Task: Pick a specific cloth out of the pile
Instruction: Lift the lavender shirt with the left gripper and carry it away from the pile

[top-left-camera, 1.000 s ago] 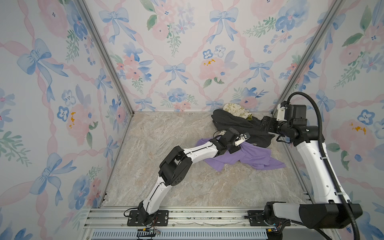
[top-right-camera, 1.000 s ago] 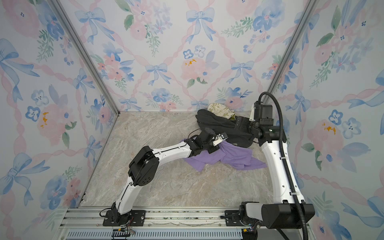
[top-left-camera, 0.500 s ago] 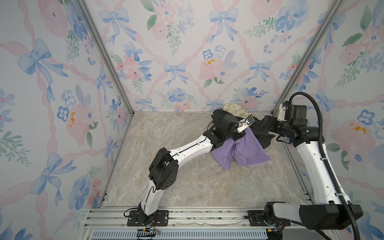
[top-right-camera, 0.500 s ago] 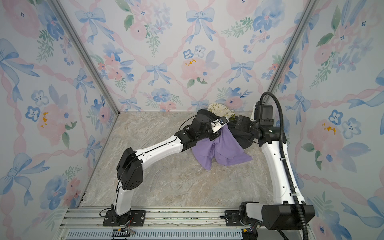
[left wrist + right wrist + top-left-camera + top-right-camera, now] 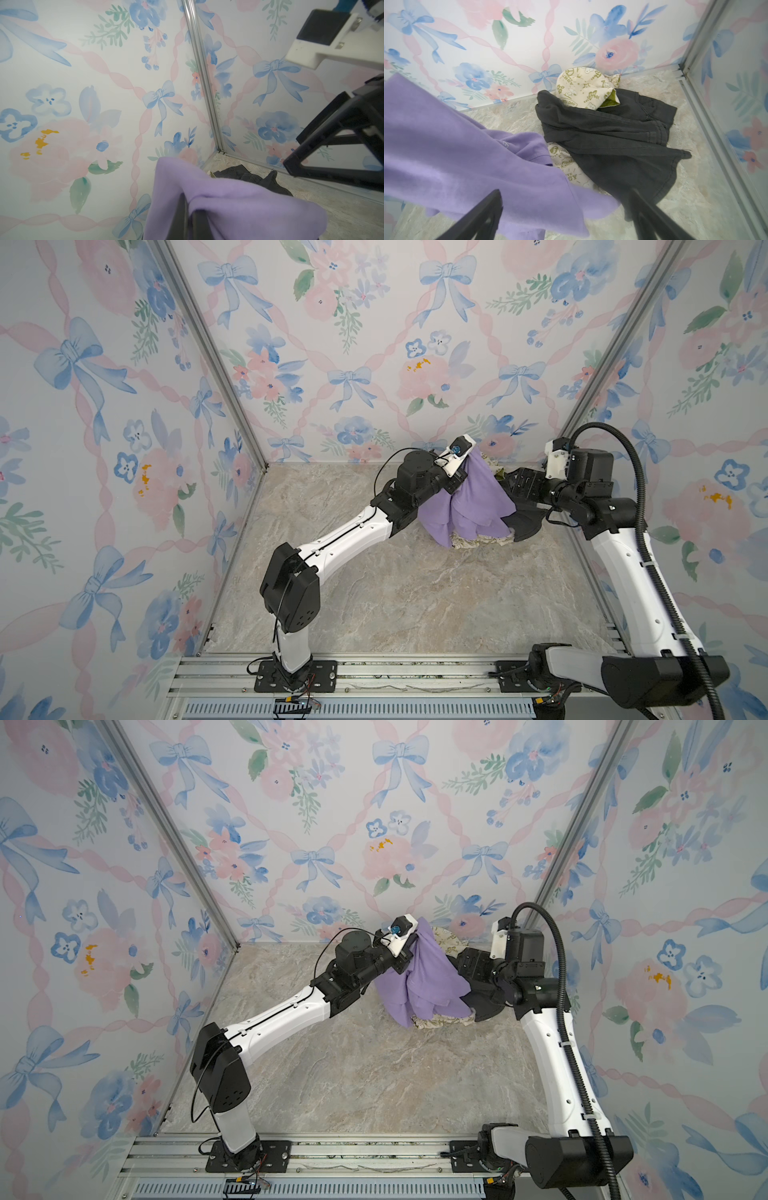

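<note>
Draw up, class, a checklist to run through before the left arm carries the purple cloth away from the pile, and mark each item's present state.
1. Left gripper shut on the purple cloth: ok.
2. Cloth lifted, hanging from the gripper: ok.
3. Cloth's lower edge clear of the pile: not ok, it drapes over the cream printed cloth.
4. Black garment not caught in the grip: ok.
5. Right gripper open, holding nothing: ok.
6. Right gripper touching the pile: cannot tell.
</note>
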